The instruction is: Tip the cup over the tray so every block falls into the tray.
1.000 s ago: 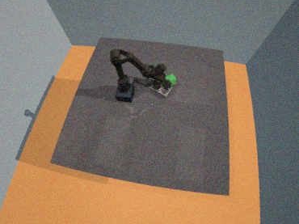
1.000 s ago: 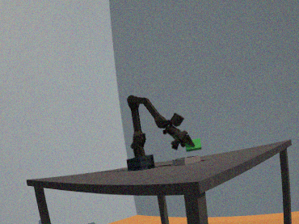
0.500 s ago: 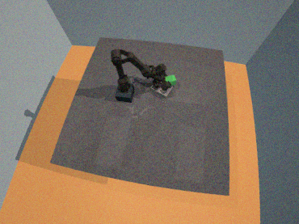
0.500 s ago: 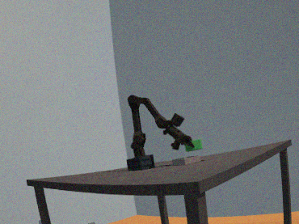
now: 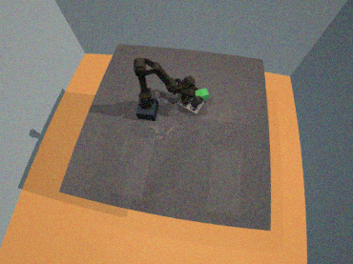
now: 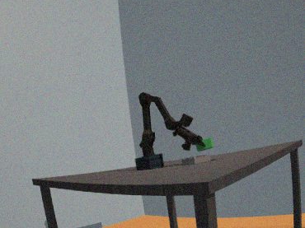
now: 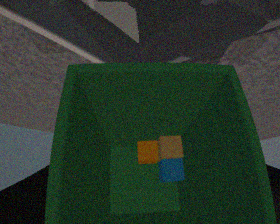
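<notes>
Dark brown table (image 5: 215,182) (image 6: 132,179); black jointed arm (image 5: 161,73) (image 6: 162,109) reaching over it. Shallow light-grey tray (image 5: 193,109) (image 6: 203,159) below. Green square-walled cup (image 5: 202,93) (image 6: 206,144) (image 7: 150,100) aloft near/above tray, clamped in the dark parallel-jaw gripper (image 5: 193,96) (image 6: 200,142). Inside: orange (image 7: 148,152), tan (image 7: 171,146), blue (image 7: 172,170) small cube blocks. Lift done; pour remains, by my reading. Finger contact hidden; tray interior mostly obscured; exact overlap uncertain.
</notes>
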Available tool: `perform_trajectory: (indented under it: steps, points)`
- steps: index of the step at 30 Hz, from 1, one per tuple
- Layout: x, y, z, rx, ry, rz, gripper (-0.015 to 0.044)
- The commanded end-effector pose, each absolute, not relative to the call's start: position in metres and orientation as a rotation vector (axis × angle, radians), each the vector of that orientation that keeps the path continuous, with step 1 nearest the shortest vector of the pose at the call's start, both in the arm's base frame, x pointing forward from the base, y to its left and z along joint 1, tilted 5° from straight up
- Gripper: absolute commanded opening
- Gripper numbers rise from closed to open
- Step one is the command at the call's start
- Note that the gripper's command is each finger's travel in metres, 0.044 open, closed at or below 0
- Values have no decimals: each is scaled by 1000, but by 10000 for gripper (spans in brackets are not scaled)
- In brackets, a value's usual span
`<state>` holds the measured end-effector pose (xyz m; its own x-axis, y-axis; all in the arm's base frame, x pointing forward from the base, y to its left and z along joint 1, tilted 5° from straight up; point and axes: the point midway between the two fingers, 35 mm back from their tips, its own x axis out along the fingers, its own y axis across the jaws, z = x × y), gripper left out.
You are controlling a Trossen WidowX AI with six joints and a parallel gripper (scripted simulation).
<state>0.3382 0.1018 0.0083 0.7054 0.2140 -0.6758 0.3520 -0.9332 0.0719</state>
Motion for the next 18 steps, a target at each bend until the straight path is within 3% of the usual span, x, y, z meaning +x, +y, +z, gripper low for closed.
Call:
perform_trajectory:
  steps: [1,18]
  points:
    - [340,102,7,2745,448,-992,0]
    - [340,102,6,2819,449,-814,0]
